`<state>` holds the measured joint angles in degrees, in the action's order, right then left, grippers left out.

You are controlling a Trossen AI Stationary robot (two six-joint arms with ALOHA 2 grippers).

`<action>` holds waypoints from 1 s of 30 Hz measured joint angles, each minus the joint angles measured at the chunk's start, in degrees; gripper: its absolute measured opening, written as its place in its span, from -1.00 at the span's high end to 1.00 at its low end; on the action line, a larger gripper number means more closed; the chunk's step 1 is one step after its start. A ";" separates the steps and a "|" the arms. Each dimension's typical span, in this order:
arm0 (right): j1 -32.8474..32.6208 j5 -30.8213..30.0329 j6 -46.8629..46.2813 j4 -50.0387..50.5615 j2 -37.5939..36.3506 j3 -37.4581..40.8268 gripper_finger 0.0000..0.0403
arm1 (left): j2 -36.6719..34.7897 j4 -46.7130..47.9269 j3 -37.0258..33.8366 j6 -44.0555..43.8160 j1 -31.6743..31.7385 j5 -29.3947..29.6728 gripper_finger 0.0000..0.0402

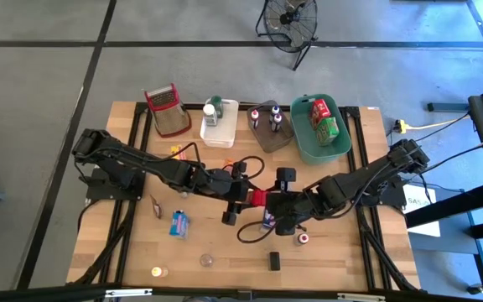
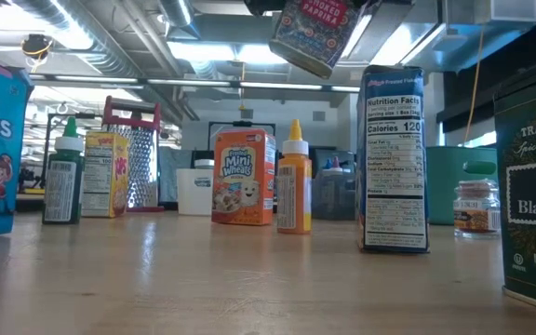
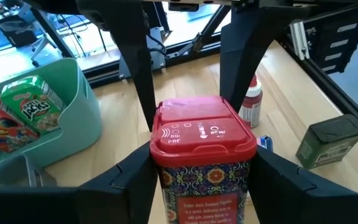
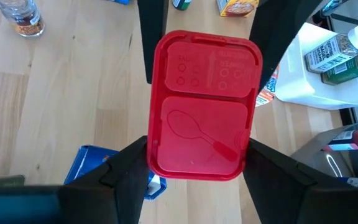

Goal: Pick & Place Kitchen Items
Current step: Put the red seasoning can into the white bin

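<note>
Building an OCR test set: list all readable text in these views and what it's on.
"Mini Wheats": orange cereal box.
"Nutrition Facts", "Calories 120": tall dark carton.
"Smoked Paprika", partly cut off: red-lidded tin held up between both claws.
"Jacks": green cereal box in the green bin.
"Organ", "Black", cut off: dark green tin.
Bottle labels and lid embossing: too small to read.

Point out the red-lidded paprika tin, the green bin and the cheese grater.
paprika tin [image 3: 202, 132]: left wrist view, red lid.
green bin [image 1: 302, 141]: high view, left wall.
cheese grater [image 1: 166, 99]: high view, metal face.
</note>
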<state>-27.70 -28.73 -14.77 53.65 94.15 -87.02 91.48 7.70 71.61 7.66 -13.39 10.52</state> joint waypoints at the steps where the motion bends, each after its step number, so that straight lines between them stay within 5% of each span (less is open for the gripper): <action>1: 0.01 -0.02 -0.20 -0.05 0.00 0.00 -0.15 | 0.00 -0.02 0.00 0.00 0.00 -0.03 -0.01; 17: 0.10 -3.44 -5.96 0.88 -0.44 -0.01 -0.31 | -0.22 0.13 0.00 1.95 0.02 1.37 0.00; 24: -2.18 -11.62 -16.95 10.30 -1.43 -2.89 -0.32 | -4.04 7.65 -0.02 4.27 0.28 14.29 0.00; 30: -5.29 -13.73 -21.68 12.46 -1.51 -3.06 -0.32 | -11.21 15.87 -0.02 3.76 4.11 19.07 0.00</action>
<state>-33.00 -42.46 -36.45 66.11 92.64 -90.08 80.27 23.58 71.59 11.42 -9.28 29.59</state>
